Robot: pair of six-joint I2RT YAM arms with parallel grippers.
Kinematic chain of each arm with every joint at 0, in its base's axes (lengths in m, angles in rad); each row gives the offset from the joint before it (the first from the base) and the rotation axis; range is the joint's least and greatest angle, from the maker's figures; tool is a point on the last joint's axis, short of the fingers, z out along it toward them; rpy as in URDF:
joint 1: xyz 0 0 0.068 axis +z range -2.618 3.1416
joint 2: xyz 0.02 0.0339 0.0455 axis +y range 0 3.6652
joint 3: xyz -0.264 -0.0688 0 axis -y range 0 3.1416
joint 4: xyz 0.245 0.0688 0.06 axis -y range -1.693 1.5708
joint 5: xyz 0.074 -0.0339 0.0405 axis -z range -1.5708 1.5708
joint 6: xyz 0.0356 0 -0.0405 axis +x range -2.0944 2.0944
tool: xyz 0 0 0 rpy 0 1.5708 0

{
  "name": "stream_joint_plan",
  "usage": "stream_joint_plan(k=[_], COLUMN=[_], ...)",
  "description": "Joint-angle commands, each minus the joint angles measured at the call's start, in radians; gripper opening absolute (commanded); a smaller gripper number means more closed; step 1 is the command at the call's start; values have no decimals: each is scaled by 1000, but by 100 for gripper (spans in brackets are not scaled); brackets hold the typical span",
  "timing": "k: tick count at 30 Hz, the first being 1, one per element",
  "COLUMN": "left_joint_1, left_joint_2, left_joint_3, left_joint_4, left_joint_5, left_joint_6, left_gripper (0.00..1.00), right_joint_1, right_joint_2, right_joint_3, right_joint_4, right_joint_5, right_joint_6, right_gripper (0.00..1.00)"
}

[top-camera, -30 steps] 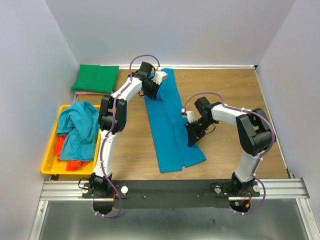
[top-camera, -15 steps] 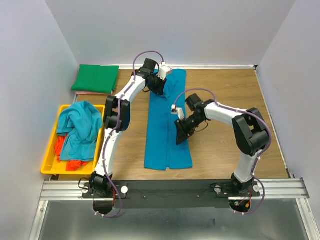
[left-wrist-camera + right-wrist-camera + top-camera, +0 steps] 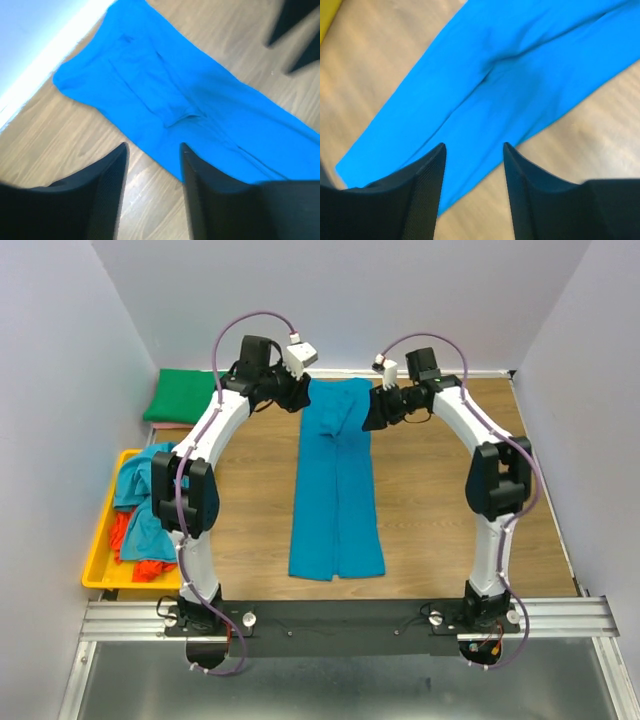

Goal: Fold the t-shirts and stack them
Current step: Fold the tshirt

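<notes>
A long teal-blue pair of trousers (image 3: 337,490), its legs side by side, lies flat in the middle of the wooden table (image 3: 440,530), running from the upper centre towards the bottom of the top view. The left gripper (image 3: 153,146) and right gripper (image 3: 473,145) hang either side of its upper end, both released, jaws apart and gripping nothing. A folded green t-shirt (image 3: 192,397) sits at the upper left. At the left, a yellow plastic tray (image 3: 100,560) holds crumpled teal-blue and orange-red t-shirts (image 3: 160,495).

The flat pair of trousers (image 3: 335,490) lies on the table (image 3: 440,510) between the left gripper (image 3: 297,398) and right gripper (image 3: 371,419), with the folded shirt (image 3: 190,397) left of the left jaws.
</notes>
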Motion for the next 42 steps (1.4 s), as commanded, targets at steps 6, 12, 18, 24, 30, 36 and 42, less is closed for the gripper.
stream_joint_plan(k=[6,12,18,24,30,36,42], left_joint_1=[-18,-18,-15,0,27,38,38], left_joint_2=[171,274,393,496,549,484,230], left_joint_3=[-77,-43,43,167,256,288,222], left_joint_4=[-57,-79,-112,-132,-132,-111,-37], left_joint_5=[82,82,56,35,29,38,26], left_joint_6=[-62,-74,-82,-92,-112,-82,-16], left_gripper=[36,34,34,33,33,48,76], right_joint_1=[15,18,19,19,18,18,18], right_joint_2=[275,353,436,524,591,521,317], right_joint_3=[204,201,256,362,472,465,454], right_joint_4=[25,37,43,48,53,54,56], right_joint_5=[112,156,242,372,403,362,298], right_joint_6=[90,45,34,39,33,38,5], right_gripper=[38,31,31,24,24,44,68])
